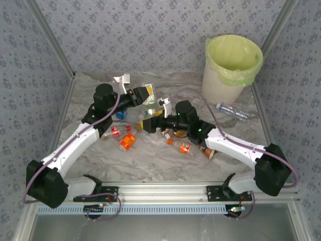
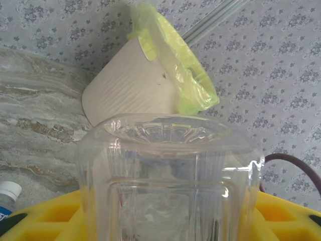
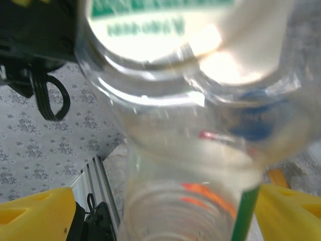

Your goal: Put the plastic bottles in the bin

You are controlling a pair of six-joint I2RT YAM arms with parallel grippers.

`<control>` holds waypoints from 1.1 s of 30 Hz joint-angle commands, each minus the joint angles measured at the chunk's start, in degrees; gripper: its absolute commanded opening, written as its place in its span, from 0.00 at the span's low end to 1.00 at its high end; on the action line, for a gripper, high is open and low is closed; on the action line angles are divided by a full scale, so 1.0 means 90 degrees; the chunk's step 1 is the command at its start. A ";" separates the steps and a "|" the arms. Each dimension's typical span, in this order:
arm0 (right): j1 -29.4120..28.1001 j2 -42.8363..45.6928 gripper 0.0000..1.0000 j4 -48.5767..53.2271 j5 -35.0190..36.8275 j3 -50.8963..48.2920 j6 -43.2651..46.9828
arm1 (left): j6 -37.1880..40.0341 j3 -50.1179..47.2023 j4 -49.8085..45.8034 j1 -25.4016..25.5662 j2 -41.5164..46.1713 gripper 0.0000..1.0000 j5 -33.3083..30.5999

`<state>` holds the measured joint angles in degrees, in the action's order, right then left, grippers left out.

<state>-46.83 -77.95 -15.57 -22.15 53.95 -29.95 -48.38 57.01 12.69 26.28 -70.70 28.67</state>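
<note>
The left claw [image 1: 148, 94] is pinching a clear ribbed bottle [image 2: 170, 170] over the marbled worktop [image 1: 150, 163]. I'd say it should be holding the bottle until the right claw has closed on it, before letting go. The right claw [image 1: 149, 124] is standing spread around the same glossy bottle [image 3: 190, 150] that looks slippery.

This is a robot test cell in a lab. Two arms [image 1: 80, 140] stand bolted to an aluminium rail [image 1: 165, 191] at the near edge of a marble-patterned table [image 1: 150, 160]. Aluminium posts [image 1: 52, 37] frame walls [image 1: 130, 35] of grey flowered paper. Cables [image 1: 113, 108] run along the arms. A bin [image 1: 220, 85] and scattered bottles [image 1: 128, 141] sit on the table.
</note>
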 commanded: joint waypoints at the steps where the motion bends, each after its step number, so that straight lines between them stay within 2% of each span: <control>1: -0.0068 -0.0056 0.80 -0.0560 0.0105 0.0250 0.0001 | -0.0116 0.0143 0.0306 0.0029 0.0040 0.44 0.0173; 13: -0.0210 -0.0015 0.23 -0.0166 0.0706 0.0206 0.0297 | -0.0420 -0.0173 0.0479 0.0026 0.0167 0.45 0.0022; 15: -0.0202 0.0023 0.16 0.0022 0.0728 0.0240 0.0470 | -0.0379 -0.0164 0.0335 0.0024 0.0198 0.53 0.0004; 17: -0.0160 0.0082 0.07 0.0339 0.0843 0.0319 0.0634 | -0.0273 -0.0087 0.0006 0.0029 0.0276 0.72 -0.0103; 19: -0.0040 0.0149 0.05 0.0814 0.0973 0.0399 0.0752 | -0.0016 0.0057 -0.0516 0.0006 0.0385 0.94 -0.0276; 20: 0.0020 0.0197 0.05 0.1015 0.1052 0.0419 0.0802 | 0.0104 0.0129 -0.0708 -0.0005 0.0439 0.99 -0.0333; 23: 0.0303 0.0433 0.05 0.1771 0.1277 0.0510 0.1025 | 0.0349 0.0254 -0.1345 -0.0101 0.0665 0.99 -0.0663; 28: 0.1010 0.0911 0.05 0.3174 0.1531 0.0790 0.1409 | 0.0386 0.0257 -0.2785 -0.0330 0.1117 0.99 -0.2404; 33: 0.2080 0.1227 0.07 0.4484 0.1553 0.1520 0.2039 | 0.0464 0.0302 -0.4109 -0.0769 0.1246 0.99 -0.3296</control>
<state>-32.01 -69.38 15.25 -9.74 62.78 -16.75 -46.06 58.13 -14.28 20.99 -60.40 6.90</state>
